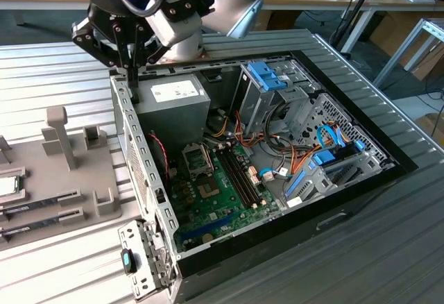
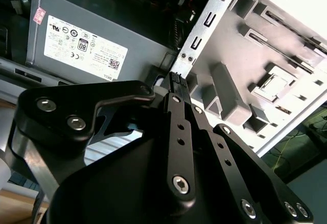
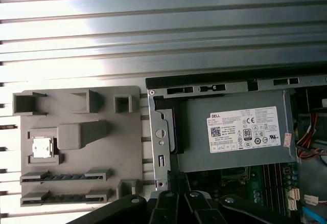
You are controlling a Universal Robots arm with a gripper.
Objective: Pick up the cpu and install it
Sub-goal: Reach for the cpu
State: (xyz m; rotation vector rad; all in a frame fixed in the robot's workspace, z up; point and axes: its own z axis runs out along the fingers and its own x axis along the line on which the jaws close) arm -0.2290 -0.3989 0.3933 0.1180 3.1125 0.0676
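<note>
Ribbed worktop point(image 3: 153, 29) carried the tray point(image 3: 122, 132) seating the cpu point(image 3: 42, 147); the gripper point(image 2: 176, 77), fingers point(image 2: 179, 112) pinched together and empty, hung just beside the case wall point(image 1: 132, 144), which a careless sideways move might snag.

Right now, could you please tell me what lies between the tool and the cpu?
In the first wrist view, the tool sits by the case's metal side wall; between it and the cpu stand the grey tray's raised blocks.

cpu point(image 3: 42, 147); small silver-grey square; lying flat; seated in recess of grey tray point(image 3: 127, 147)
</note>
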